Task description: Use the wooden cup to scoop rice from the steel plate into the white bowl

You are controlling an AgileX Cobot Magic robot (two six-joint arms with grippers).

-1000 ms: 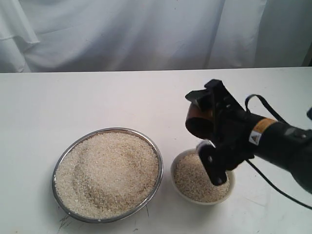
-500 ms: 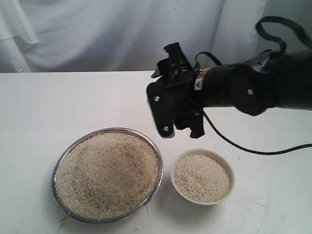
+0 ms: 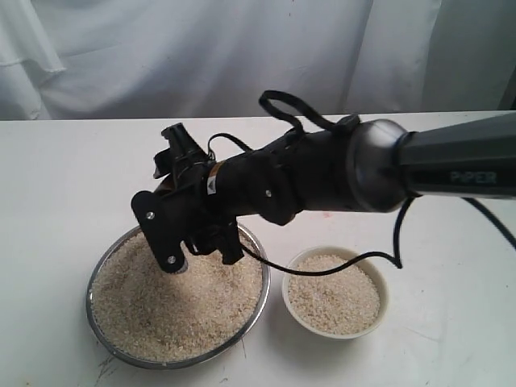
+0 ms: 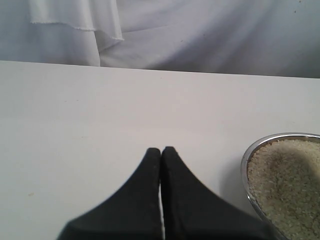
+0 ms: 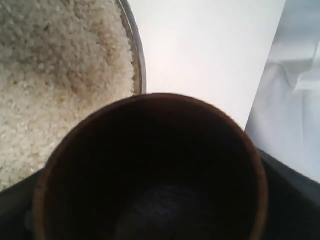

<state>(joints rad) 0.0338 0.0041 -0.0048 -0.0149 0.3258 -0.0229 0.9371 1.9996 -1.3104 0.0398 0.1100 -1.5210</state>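
Right gripper clamped on wooden cup, low over far side of steel plate, rice heaped inside. White bowl just right, also holding grains. Left gripper pressed together, holding nothing. White table, white drape behind.

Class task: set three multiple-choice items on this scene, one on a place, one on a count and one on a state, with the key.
1. In the exterior view, the white bowl stands where from the steel plate?
A to its right
B to its left
C behind it

2. How many vessels on the table hold rice?
A one
B two
C three

3. The wooden cup in the right gripper is:
A full of rice
B empty
C lying on the table

Key:
1 A, the bowl sits right of the plate.
2 B, plate and bowl both hold grains.
3 B, the right wrist view shows only its dark inside.
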